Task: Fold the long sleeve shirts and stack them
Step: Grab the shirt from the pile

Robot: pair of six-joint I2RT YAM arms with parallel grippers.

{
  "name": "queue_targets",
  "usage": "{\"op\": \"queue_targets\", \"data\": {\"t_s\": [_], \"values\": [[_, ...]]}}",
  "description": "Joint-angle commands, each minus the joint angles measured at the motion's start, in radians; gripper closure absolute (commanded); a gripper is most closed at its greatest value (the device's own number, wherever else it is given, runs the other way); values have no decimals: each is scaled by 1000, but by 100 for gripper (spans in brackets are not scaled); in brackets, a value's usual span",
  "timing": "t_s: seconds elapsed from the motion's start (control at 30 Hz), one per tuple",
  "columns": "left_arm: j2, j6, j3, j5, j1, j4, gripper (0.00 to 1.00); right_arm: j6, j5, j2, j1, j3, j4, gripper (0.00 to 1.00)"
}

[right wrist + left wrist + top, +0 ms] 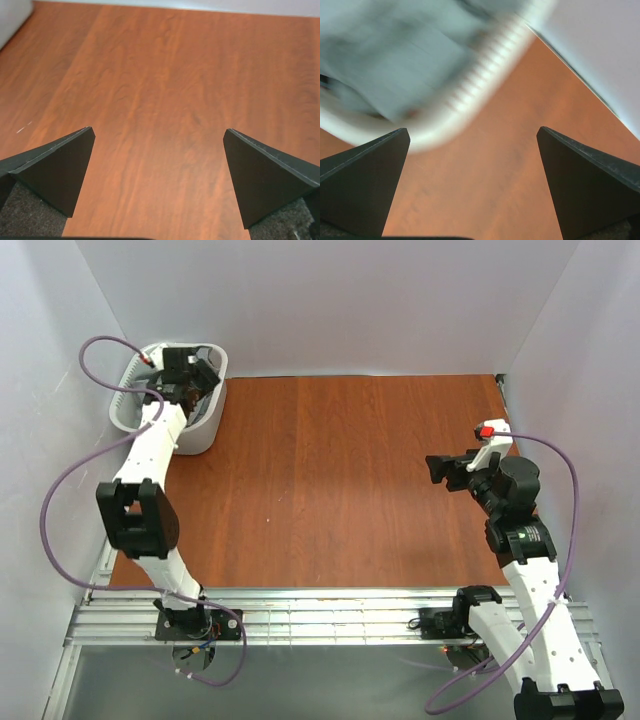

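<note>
In the left wrist view, blurred pale grey cloth [395,55], seemingly a long sleeve shirt, lies inside the white laundry basket [485,65]. My left gripper [472,131] hangs open just above the basket's rim with nothing between its fingers. From above, the left gripper [190,370] sits over the basket [205,430] at the table's far left corner and hides what is inside. My right gripper [437,470] hovers open over the right side of the table, pointing left. In its wrist view the right gripper [159,131] has only bare wood between the fingers.
The brown wooden table [340,490] is closed in by white walls at the back and both sides. A pale corner of the basket [12,20] shows at the far left of the right wrist view. Purple cables loop beside both arms.
</note>
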Motion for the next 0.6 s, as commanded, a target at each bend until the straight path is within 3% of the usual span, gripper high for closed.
{"op": "queue_targets", "data": {"t_s": [0.0,0.23,0.5,0.53,0.57], "values": [[92,13,105,-134,100,-21,2,51,-144,-15,2,-61,60,1],[279,66,151,-295,185,68,2,48,-187,-29,60,-99,77,2],[474,142,288,-315,226,103,2,38,-218,-38,83,-136,77,1],[484,160,297,-308,233,109,3,35,-221,-38,83,-138,79,2],[502,172,308,-280,234,131,14,32,-221,-38,85,-139,77,2]]}}
